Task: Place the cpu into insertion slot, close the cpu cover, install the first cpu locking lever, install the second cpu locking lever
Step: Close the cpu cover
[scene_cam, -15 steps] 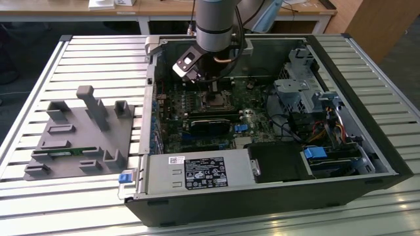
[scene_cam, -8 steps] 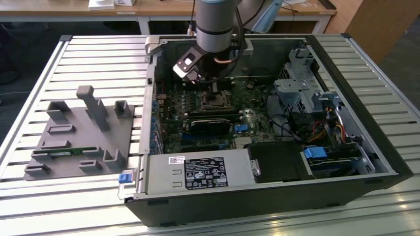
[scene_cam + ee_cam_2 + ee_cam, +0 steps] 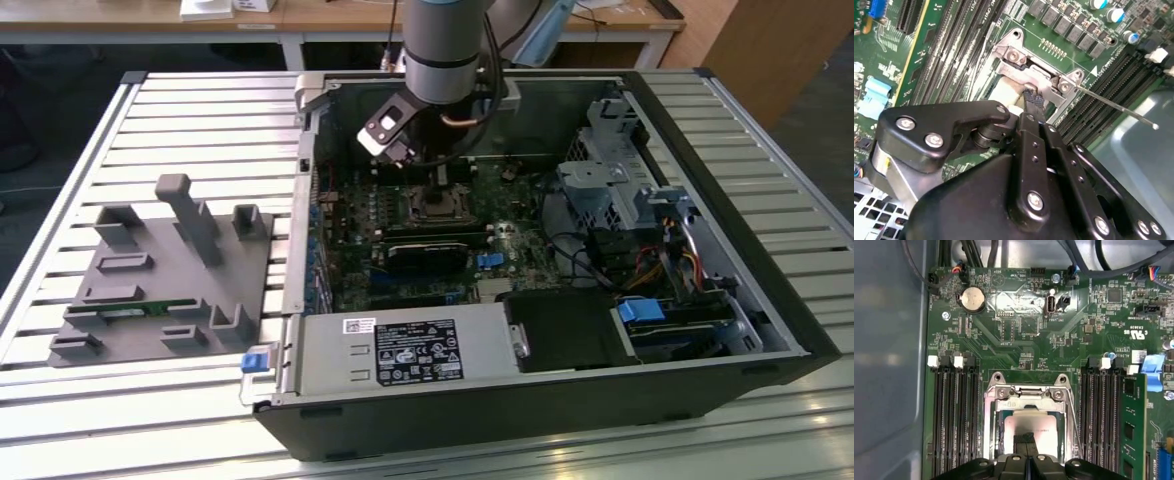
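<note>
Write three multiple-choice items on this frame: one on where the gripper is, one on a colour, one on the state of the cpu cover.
1. Where is the gripper?
A. Over the grey fixture
B. Inside the computer case, over the cpu
C. Above the power supply

2. What colour is the motherboard?
A. Red
B. White
C. Green

3. How does the cpu cover stand?
A. Lying down over the cpu
B. Standing upright
C. Taken off the board

Answers:
1 B: the exterior view shows it reaching into the case, and the first wrist view shows it over the cpu.
2 C: the board is green in both wrist views.
3 A: the cpu's pale top shows through the frame's window.
</note>
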Controlling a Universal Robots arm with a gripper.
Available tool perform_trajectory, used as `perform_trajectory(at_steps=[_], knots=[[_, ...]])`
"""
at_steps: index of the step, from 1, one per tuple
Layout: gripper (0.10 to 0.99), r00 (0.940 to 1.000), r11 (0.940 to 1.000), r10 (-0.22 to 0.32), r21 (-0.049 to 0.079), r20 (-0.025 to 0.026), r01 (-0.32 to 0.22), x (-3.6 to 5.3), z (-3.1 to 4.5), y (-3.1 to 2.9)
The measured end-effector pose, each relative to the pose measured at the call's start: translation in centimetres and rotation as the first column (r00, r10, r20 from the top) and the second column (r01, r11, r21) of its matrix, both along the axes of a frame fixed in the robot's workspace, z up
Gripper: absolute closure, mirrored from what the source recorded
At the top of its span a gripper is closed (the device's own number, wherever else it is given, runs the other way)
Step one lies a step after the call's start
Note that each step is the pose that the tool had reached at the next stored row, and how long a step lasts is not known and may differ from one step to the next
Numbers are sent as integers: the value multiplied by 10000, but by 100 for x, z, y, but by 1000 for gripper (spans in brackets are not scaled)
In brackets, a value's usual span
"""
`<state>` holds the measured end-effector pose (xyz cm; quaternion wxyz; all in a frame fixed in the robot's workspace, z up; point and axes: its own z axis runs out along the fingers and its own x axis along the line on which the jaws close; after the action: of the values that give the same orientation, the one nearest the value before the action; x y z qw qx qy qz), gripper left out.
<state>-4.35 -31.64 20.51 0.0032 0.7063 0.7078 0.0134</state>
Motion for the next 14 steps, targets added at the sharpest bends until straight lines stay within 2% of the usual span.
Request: perform_trajectory(at_steps=[4,7,14], knots=[[980,10000,10000,0,3,2,0,-18,32,0],[980,10000,10000,1,0,1,-1,-111,31,0],[980,10000,10000,1,0,0,-1,-142,-24,0]])
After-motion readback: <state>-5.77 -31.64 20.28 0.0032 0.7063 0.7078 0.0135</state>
